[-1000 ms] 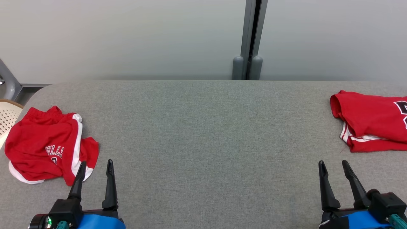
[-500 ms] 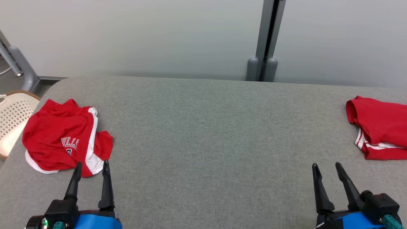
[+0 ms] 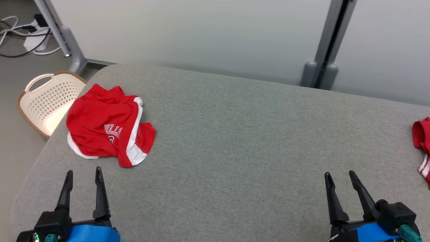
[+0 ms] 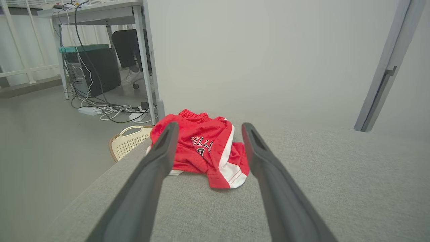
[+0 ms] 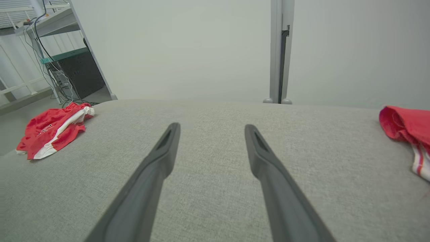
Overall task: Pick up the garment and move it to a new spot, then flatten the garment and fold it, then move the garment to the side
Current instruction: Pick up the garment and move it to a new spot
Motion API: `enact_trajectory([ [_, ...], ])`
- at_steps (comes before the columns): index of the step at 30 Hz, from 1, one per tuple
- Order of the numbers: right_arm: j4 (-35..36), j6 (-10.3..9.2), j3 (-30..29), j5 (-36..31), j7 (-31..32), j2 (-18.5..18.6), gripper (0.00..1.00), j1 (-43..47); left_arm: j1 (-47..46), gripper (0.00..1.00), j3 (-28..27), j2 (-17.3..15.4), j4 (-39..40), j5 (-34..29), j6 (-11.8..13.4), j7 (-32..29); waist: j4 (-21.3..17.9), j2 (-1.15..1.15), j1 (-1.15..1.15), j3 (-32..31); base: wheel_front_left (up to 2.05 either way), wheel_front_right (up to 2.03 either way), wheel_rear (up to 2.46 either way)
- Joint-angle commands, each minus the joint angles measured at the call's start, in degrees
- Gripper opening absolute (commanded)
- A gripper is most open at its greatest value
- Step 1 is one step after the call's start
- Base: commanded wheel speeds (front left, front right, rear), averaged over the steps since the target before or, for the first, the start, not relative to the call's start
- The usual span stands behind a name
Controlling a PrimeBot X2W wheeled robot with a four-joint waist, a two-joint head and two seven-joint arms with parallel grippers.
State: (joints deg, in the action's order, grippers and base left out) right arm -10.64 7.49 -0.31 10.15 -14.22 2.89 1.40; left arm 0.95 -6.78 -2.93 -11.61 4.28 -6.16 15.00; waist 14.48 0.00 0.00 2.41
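Note:
The garment (image 3: 104, 129) is a crumpled pair of red shorts with white trim and lettering, lying near the left end of the grey cloth-covered table (image 3: 235, 134). My left gripper (image 3: 83, 171) is open and empty, a short way in front of the garment and not touching it. In the left wrist view the garment (image 4: 198, 148) lies ahead between the spread fingers of the left gripper (image 4: 209, 126). My right gripper (image 3: 339, 174) is open and empty over bare table at the lower right. The right wrist view has the garment (image 5: 50, 132) far off to the left of the right gripper (image 5: 212, 126).
A second red piece of clothing (image 3: 422, 141) with white stripes lies at the table's right edge, also in the right wrist view (image 5: 406, 124). A cream perforated basket (image 3: 47, 101) stands on the floor beside the table's left end. Cables and a desk leg (image 3: 63, 37) are behind it.
The head camera has swung left, so everything has shifted right in the picture and the basket and floor have come into view. Both grippers stay open but have moved and turned a little.

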Motion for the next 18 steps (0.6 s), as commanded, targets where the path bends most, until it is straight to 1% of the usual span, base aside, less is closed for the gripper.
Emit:
enact_trajectory([
  [1,-0.1,0.01,0.2,-0.1,-0.1,0.0,1.0,-0.7,-0.6,1.0,-0.5,0.0,0.3,0.1,0.3,0.2,2.0,0.0,0.0,0.5,0.0,0.0,0.0],
  [11,0.4,0.01,-0.1,-1.0,0.3,0.0,1.0,-1.2,0.1,1.0,-1.6,0.0,1.0,0.4,1.1,0.3,8.4,0.0,0.0,1.1,0.0,0.0,0.0],
  [18,0.6,0.01,0.0,-1.6,0.5,0.0,1.0,-1.5,0.6,1.0,-2.2,0.0,1.4,0.7,1.4,0.3,10.7,0.0,0.0,1.7,0.0,0.0,0.0],
])
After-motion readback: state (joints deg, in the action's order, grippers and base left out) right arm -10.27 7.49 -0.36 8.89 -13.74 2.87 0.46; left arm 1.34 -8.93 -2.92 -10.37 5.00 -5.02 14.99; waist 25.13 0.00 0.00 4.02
